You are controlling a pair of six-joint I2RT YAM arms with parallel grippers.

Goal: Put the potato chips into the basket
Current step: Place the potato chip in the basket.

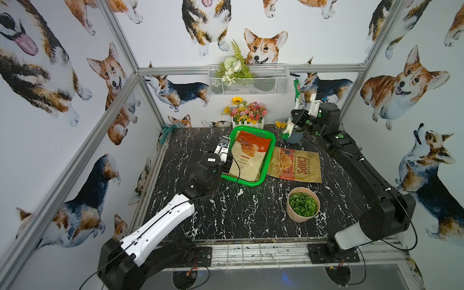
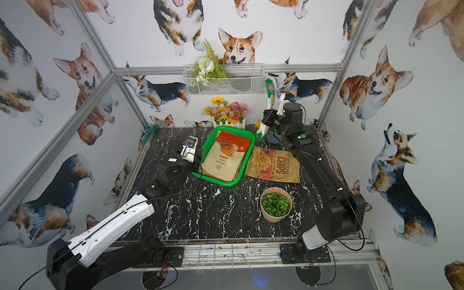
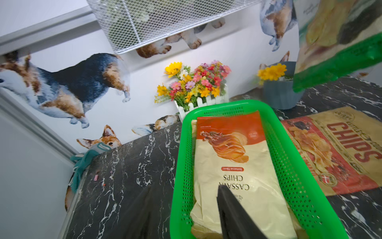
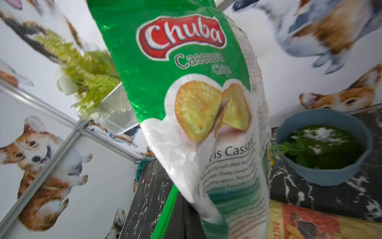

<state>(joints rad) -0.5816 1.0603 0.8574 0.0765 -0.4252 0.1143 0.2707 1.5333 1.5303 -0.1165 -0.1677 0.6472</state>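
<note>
**A:** What sits on the bench (image 1: 226, 216)?

**B:** Biggest is the green basket (image 1: 269, 155), toward the far edge near the middle. A cream-and-rust bag (image 1: 247, 158) lies flat inside it and fills most of the floor. A tan-and-red CHIPS bag (image 1: 296, 165) lies flat on the bench just beside the basket's right wall, outside it.

**A:** And the third bag?

**B:** The Chuba bag (image 4: 186, 82) is off the bench. The right tool (image 1: 295, 118) is clamped on its lower part, and the bag rises nearly upright above the grip. It hangs over a blue-grey pot (image 4: 330, 175) at the far right corner, apart from the basket.

**A:** The left tool (image 3: 184, 209)?

**B:** It is released and holds nothing. Its jaws stand apart well above the basket's left wall, one above the cream-and-rust bag inside, the other outside over bare bench. Neither touches.

**A:** Anything else?

**B:** A beige pot (image 1: 301, 219) of green leaves stands nearer the front, well apart from both tools.
</note>
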